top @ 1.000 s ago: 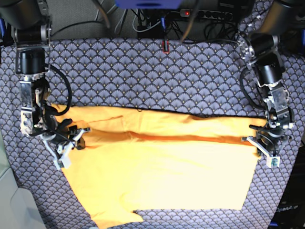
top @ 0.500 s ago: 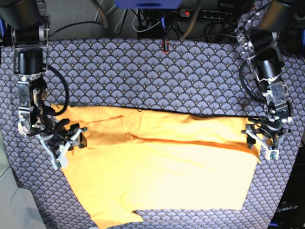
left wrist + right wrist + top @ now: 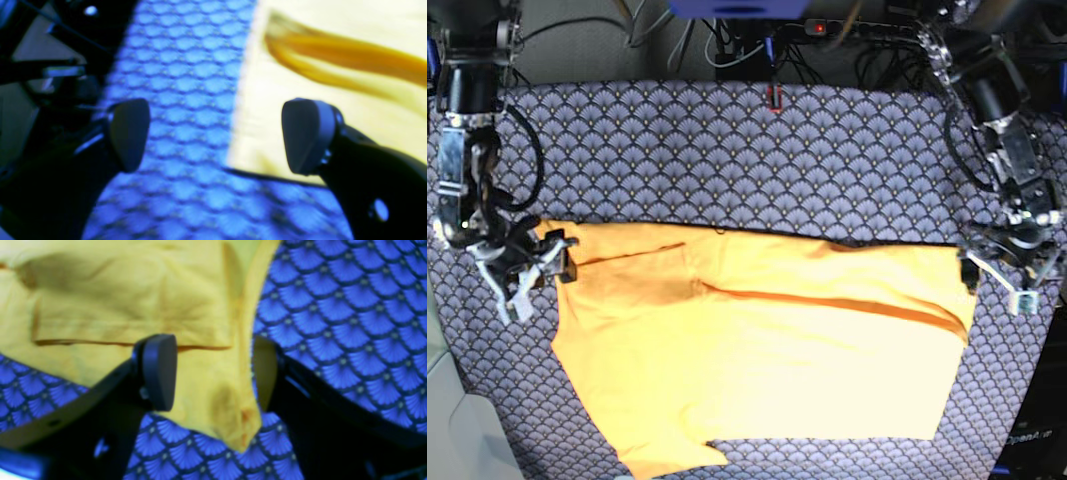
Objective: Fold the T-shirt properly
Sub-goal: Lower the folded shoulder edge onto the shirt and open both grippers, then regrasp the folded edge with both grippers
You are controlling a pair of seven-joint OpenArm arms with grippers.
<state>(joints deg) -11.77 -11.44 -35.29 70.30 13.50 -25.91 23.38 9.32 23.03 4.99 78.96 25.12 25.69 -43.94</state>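
With the yellow-orange T-shirt (image 3: 767, 350) lying part-folded on the scallop-patterned cloth (image 3: 727, 160), I see both grippers spread and holding nothing; left gripper (image 3: 1012, 285) and right gripper (image 3: 527, 275) flank its upper corners, apparently between folds.

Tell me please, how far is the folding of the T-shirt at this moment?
Done: the T-shirt lies on the patterned cloth with its top edge folded down, a crease running across. In hand: nothing; the left gripper and right gripper stand open at its side edges. Left: one sleeve sticks out below, so further folds remain.
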